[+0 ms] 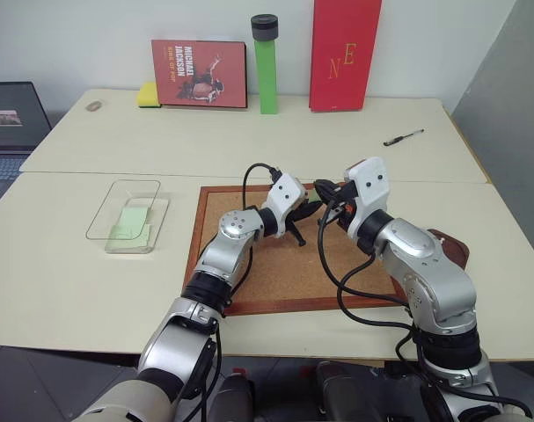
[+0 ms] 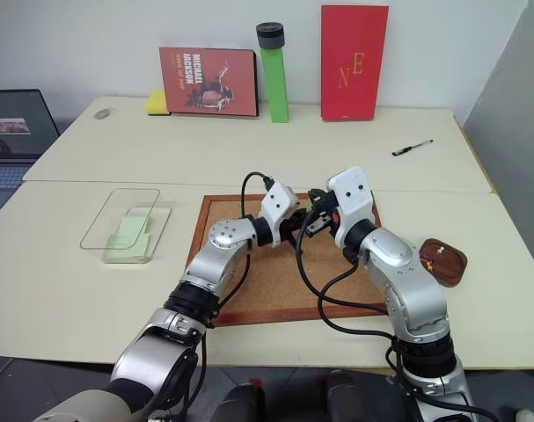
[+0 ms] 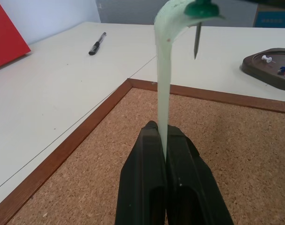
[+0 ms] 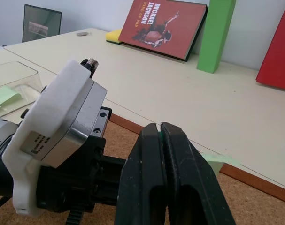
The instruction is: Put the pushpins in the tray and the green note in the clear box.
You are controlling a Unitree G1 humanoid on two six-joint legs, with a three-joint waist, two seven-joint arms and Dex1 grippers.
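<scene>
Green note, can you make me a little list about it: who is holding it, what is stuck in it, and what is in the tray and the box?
green note: held over the corkboard, one end pinched by the left fingers
green pushpin: stuck through the note's other end, apparently gripped by the right fingers
tray: holds white, red and blue pushpins
clear box: holds another green note

silver-grey jointed arms, white wrist housings, looping black cables, each gripper (image 3: 165, 136) with two matte black fingers
</scene>
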